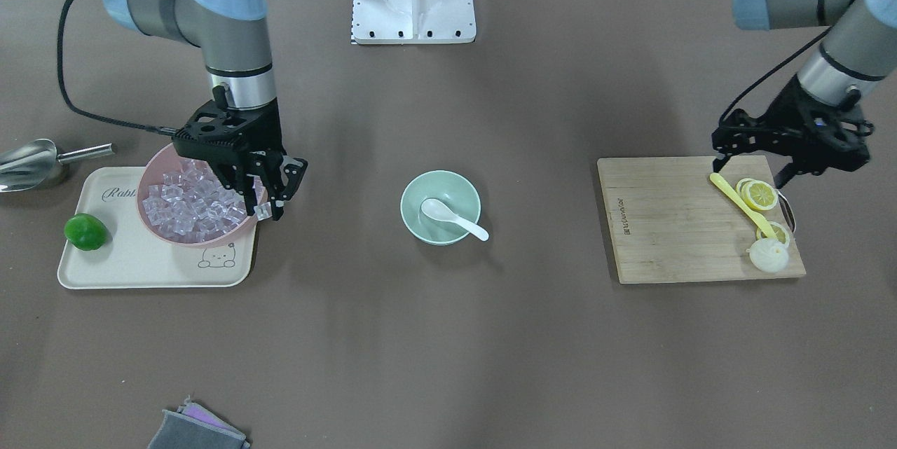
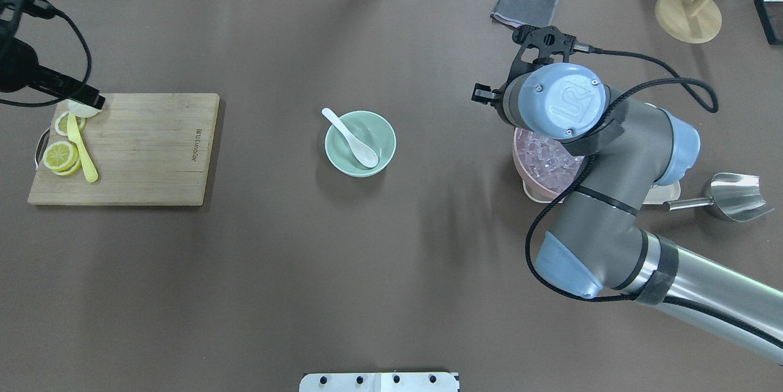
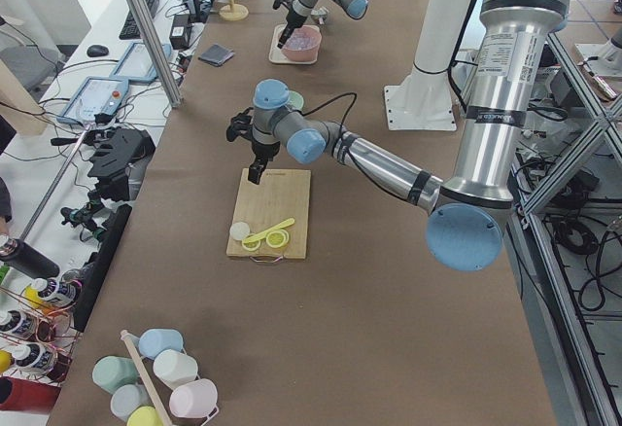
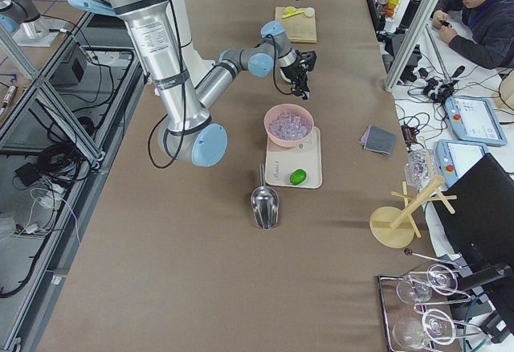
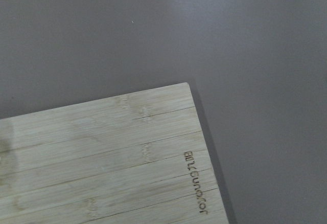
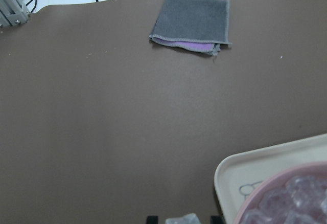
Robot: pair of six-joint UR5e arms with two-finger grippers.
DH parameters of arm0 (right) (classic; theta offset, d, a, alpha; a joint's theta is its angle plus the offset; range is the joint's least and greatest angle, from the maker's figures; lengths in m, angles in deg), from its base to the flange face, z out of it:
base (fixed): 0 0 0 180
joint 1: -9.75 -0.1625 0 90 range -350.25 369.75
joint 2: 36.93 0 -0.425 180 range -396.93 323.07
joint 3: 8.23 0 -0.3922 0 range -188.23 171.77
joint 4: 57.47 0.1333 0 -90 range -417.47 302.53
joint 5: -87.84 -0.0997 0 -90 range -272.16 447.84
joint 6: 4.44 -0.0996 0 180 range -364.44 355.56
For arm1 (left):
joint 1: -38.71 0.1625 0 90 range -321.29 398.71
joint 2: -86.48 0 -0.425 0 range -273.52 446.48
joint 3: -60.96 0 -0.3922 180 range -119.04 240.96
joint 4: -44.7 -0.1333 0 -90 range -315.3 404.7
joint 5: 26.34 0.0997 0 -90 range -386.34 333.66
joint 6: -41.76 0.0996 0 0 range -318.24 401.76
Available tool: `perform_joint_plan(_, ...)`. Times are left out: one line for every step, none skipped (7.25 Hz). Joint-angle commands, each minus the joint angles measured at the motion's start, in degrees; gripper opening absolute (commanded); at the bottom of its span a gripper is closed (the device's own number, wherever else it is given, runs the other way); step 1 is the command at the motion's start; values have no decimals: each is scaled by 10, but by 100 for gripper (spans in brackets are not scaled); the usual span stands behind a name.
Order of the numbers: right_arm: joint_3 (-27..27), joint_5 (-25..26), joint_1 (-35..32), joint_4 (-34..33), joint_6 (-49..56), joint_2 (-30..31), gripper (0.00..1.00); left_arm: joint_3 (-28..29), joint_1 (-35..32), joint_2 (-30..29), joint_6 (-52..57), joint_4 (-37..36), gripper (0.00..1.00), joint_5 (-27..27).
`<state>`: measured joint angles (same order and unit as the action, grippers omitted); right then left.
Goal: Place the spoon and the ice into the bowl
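Observation:
The white spoon [image 1: 453,218] lies in the mint-green bowl [image 1: 415,191] at the table's middle, its handle over the rim. It also shows in the overhead view [image 2: 351,136] in the bowl [image 2: 380,135]. My right gripper [image 1: 269,209] hangs at the edge of a pink bowl [image 1: 150,179] heaped with ice cubes [image 1: 189,207]. It is shut on one clear ice cube [image 6: 183,219]. My left gripper [image 1: 751,169] is open and empty, above the far edge of the cutting board [image 1: 666,225].
The pink bowl stands on a cream tray [image 1: 140,268] with a lime [image 1: 86,232]. A metal scoop [image 1: 28,163] lies beside the tray. Lemon slices [image 1: 761,195] and a yellow knife [image 1: 737,200] lie on the board. A folded cloth [image 1: 196,431] lies at the near edge.

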<state>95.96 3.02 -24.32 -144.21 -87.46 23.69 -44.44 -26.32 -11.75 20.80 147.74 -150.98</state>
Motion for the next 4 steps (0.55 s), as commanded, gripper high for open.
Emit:
perform_joint_plan(-52,4,55,-19,-87,-67,0,2,-96,1,204,-125,98,-10)
perform_joint_plan(-107,13,72,-17,-100,-112,0,1,-144,1,248,-180,98,-20)
perform_joint_plan(-144,17,84,-17,-121,-152,0,3,-157,5,263,-195,98,-47)
perform_joint_plan(-172,17,94,-17,-136,-185,0,7,-159,25,275,-189,98,-50)
